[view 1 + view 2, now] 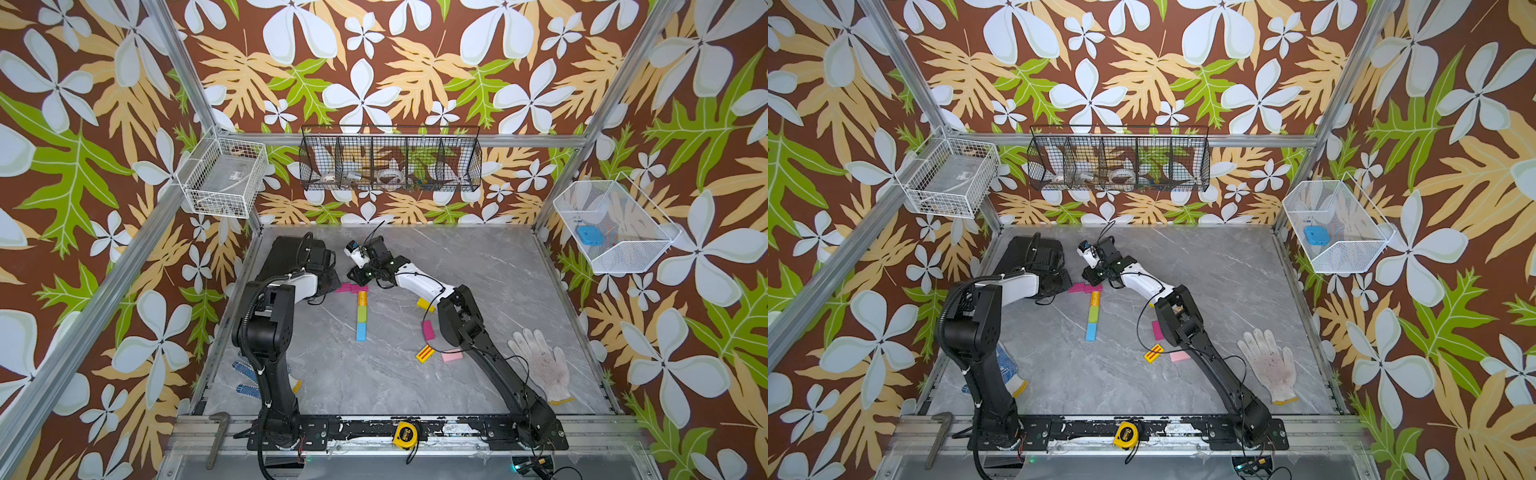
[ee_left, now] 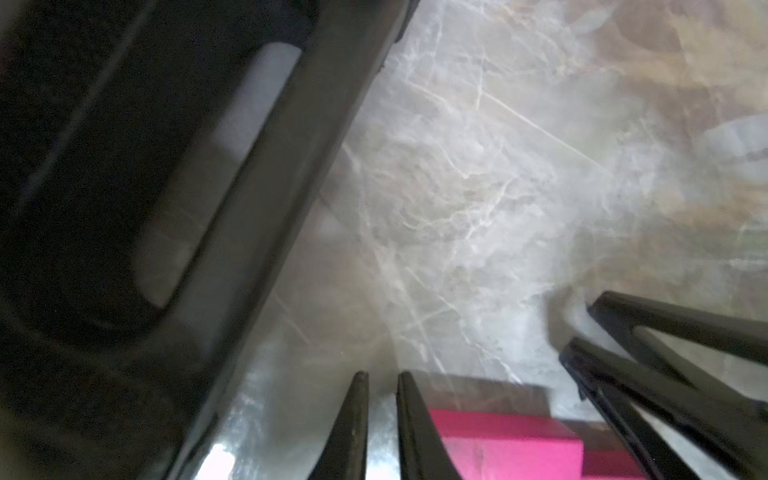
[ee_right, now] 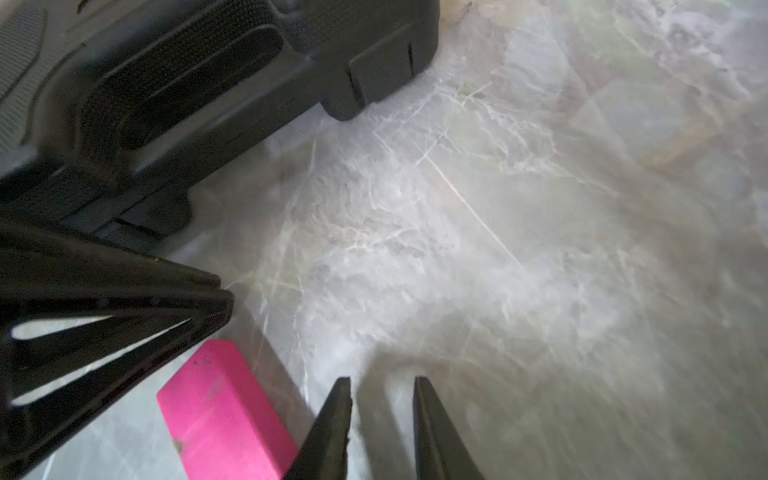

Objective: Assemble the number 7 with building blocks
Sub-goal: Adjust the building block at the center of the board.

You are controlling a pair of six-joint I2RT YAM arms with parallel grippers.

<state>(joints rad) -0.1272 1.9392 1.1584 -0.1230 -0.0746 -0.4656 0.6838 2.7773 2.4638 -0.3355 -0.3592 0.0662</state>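
Blocks nearest me lie loose on the grey table (image 1: 374, 386) by my right arm: a red-striped yellow block (image 1: 425, 354) with a pale pink block (image 1: 452, 355) just beside it, then a lone magenta block (image 1: 428, 330) and a plain yellow block (image 1: 424, 304) partly under the arm. Further in, a column runs away from me, end to end: blue block (image 1: 361, 331), green block (image 1: 361, 314), orange-yellow block (image 1: 362, 298). At its far end a magenta pair (image 1: 344, 288) lies crosswise. Both my grippers are low there. My left gripper (image 2: 381, 378) has its fingers almost together, with a thin empty gap and magenta just beside one finger. My right gripper (image 3: 382, 380) stands slightly apart, with bare table between. Beyond sits a black case (image 1: 291, 249).
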